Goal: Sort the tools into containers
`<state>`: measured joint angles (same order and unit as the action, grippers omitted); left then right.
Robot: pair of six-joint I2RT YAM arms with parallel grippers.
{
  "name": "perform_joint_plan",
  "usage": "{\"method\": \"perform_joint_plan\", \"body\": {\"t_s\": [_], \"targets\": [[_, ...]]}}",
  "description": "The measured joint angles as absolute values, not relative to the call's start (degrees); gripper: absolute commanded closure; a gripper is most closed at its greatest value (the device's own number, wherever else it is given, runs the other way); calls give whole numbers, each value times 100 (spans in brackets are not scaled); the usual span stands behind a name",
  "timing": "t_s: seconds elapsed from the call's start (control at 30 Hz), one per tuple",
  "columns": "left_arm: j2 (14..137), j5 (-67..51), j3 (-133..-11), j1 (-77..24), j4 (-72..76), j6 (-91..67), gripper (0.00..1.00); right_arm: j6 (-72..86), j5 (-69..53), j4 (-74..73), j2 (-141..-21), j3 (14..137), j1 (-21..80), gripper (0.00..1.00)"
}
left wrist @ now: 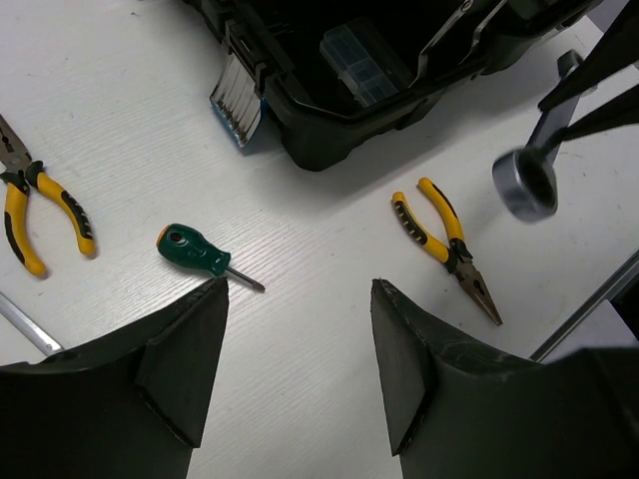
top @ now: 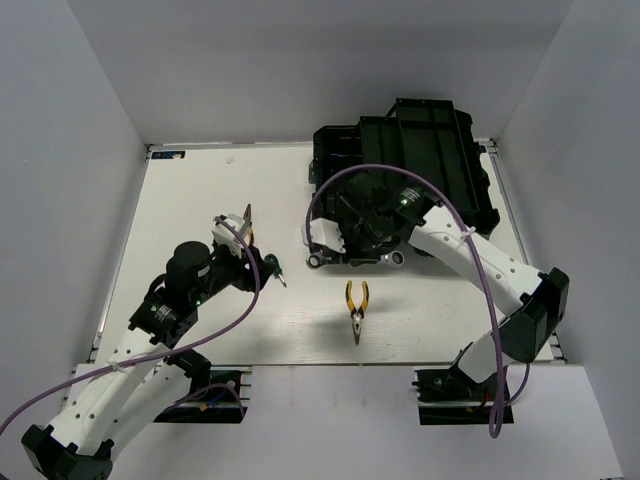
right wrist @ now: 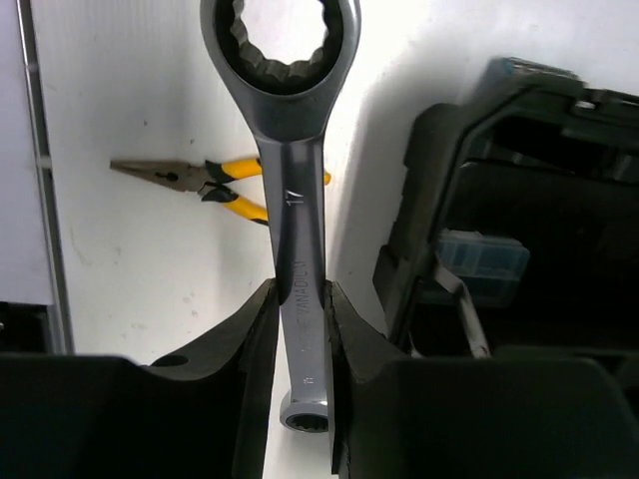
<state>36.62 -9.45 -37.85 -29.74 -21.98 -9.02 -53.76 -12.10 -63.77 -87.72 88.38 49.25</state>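
**Right claw** (right wrist: 300, 296): closed narrow on the shank of a silver steel combination wrench (right wrist: 300, 200). The shank runs straight out between the two black fingers (right wrist: 255, 339). The ring end stands beyond the fingertips and the other end shows low between them. The wrench is held clear of the white counter (top: 200, 200), just beside the near edge of the large black plastic toolbox (top: 420, 140). In the left wrist view its ring end hangs in the air to the right of the toolbox's corner.

**Left claw** (left wrist: 300, 299): jaws wide apart, holding nothing, above bare counter.

**Toolbox:** stands at the far right of the counter. A small clear-lidded box (left wrist: 359, 62) is visible inside the black body. A silver latch (left wrist: 238, 92) hangs on the near wall.

**Tools on the counter:**
- A pair of yellow-handled long-nose pliers (top: 357, 308) lies flat near the middle front, apart from the toolbox, tips toward the arm bases.
- A short green-handled screwdriver (left wrist: 195, 249) lies flat just beyond the left claw's fingertips, touching nothing.
- A second pair of yellow-handled pliers (left wrist: 25, 180) lies flat further left, well apart from the first pair.
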Motion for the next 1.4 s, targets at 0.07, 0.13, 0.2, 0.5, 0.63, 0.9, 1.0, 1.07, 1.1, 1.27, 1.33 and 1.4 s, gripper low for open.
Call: {"method": "perform_joint_plan", "body": {"t_s": [0.07,0.13,0.2,0.5,0.63,0.9,1.0,1.07,1.1,1.27,1.33,1.4], "targets": [[3671,-945,-3785,-2974,-2200,-902,31,-5078,-1168,-6530,-8910,9277,4925,100],[3671,-945,-3785,-2974,-2198,-902,31,-4805,-1111,-6667,-9019,9721,4925,100],[3671,-945,-3785,-2974,-2200,-902,31,-4563,-1035,-6757,-9107,10143,4925,100],[3664,-941,-3785,-2974,-2198,-902,31,-3675,-189,-6593,-9133,10881,4821,100],[3664,-939,-3785,-2974,-2198,-902,31,-3444,257,-6318,-9137,11024,4595,100],[3629,-897,-3785,-2974,-2198,-902,31,-3168,609,-5894,-9472,11856,3920,100],[3612,-897,-3785,-2974,-2196,-902,31,-3055,622,-5826,-9629,12073,3603,100],[3612,-897,-3785,-2974,-2198,-902,31,-2976,622,-5778,-9747,12186,3356,100],[3612,-897,-3785,-2974,-2198,-902,31,-2912,624,-5747,-9800,12228,3232,100],[3612,-895,-3785,-2974,-2198,-902,31,-2515,609,-5664,-10095,12457,2547,100],[3612,-897,-3785,-2974,-2198,-902,31,-2351,587,-5655,-10210,12569,2270,100],[3612,-895,-3785,-2974,-2198,-902,31,-2180,574,-5634,-10313,12674,2027,100]]}}
